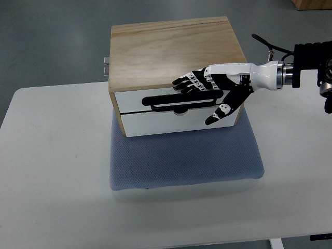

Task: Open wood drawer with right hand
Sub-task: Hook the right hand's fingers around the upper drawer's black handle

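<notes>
We see a white table (pixel 57 171) carrying a blue-grey cushion mat (pixel 187 161), and on the mat's far half sits the wooden drawer box (pixel 171 46), its white fronts facing us. The upper drawer front (pixel 129 101) bears a long black handle (pixel 179 101); a second white front (pixel 155 124) lies below it. Nothing stands between the hand and the handle. The right hand (pixel 212 88) reaches in from the right, its fingers (pixel 189 82) stretched flat over the box's front top edge just above the handle, thumb (pixel 223 110) angled down across the drawer front. The fingers look released, gripping nothing.
</notes>
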### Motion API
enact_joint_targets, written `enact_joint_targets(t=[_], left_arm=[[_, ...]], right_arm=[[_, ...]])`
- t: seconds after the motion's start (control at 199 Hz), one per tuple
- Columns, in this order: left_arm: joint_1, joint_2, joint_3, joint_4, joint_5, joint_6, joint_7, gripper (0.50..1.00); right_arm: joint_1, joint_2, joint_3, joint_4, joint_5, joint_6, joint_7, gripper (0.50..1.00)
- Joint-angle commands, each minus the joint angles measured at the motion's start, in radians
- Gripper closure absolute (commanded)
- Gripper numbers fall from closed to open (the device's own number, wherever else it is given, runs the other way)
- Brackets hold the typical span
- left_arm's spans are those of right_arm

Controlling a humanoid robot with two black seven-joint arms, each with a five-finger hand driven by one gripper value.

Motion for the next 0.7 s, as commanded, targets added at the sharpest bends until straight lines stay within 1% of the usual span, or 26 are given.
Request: enact_joint_targets(t=[0.0, 0.453, 0.695], left_arm=[[0.000, 0.000, 0.000, 0.000, 0.000, 0.000, 0.000, 0.500], [0.000, 0.000, 0.000, 0.000, 0.000, 0.000, 0.000, 0.500], [0.000, 0.000, 0.000, 0.000, 0.000, 0.000, 0.000, 0.500]], right_arm=[[-0.005, 0.009, -0.001, -0.008, -0.002, 0.001, 0.000, 0.556], [-0.035, 0.038, -0.002, -0.052, -0.031, 0.000, 0.000, 0.556], [-0.043, 0.047, -0.003, -0.058, -0.042, -0.005, 0.000, 0.556]])
